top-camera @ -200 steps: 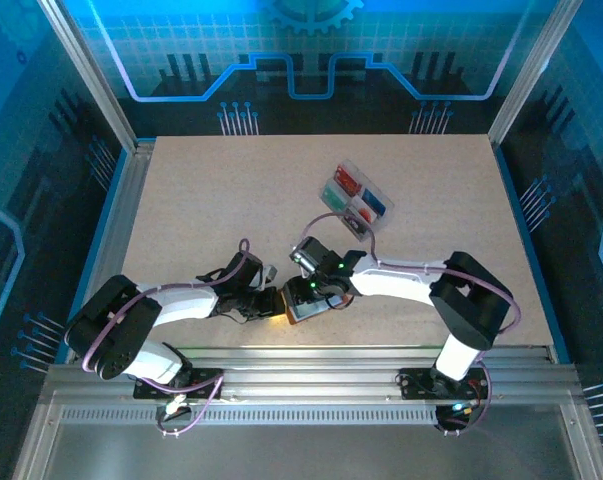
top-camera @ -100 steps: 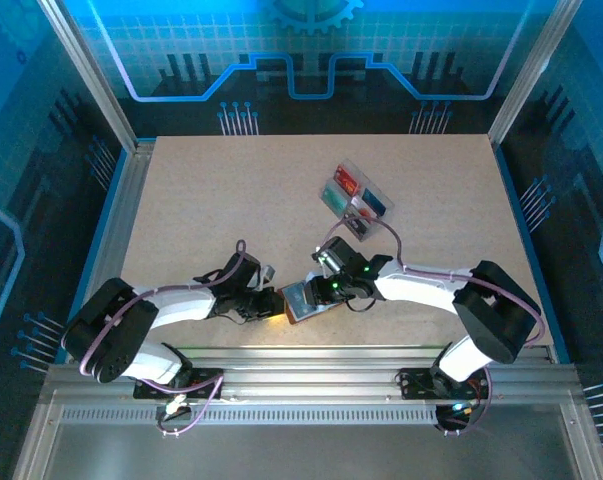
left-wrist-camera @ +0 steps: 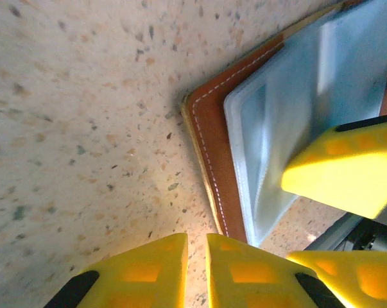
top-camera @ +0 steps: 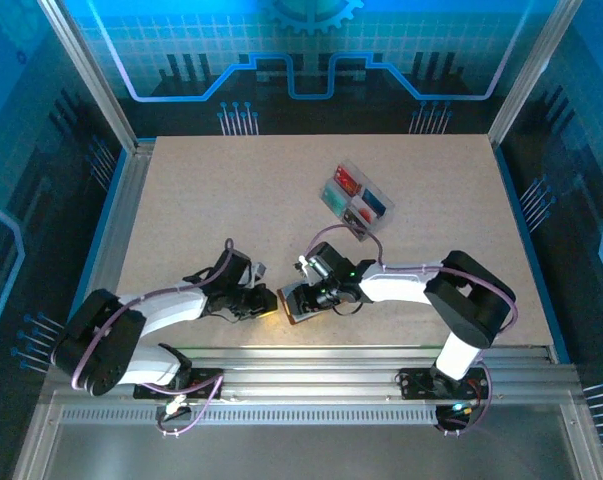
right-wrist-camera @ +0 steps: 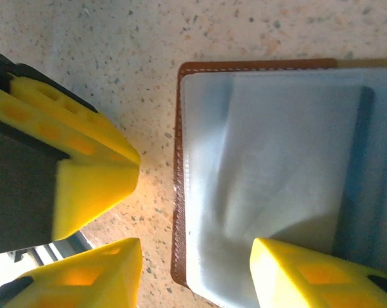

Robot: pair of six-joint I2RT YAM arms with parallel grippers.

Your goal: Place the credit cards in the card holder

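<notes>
So card holder (top-camera: 297,303) lay open, pale lining up, near the table's (top-camera: 211,200) front edge, between both grippers. Left gripper (left-wrist-camera: 195,249) was clenched almost fully with nothing in it, tips just beside the holder's brown border. Right gripper (right-wrist-camera: 193,256) was spread apart and empty, one finger over the lining, the other over bare table. Credit cards (top-camera: 348,182) sat in a clear tray (top-camera: 346,164), well apart from the holder.
</notes>
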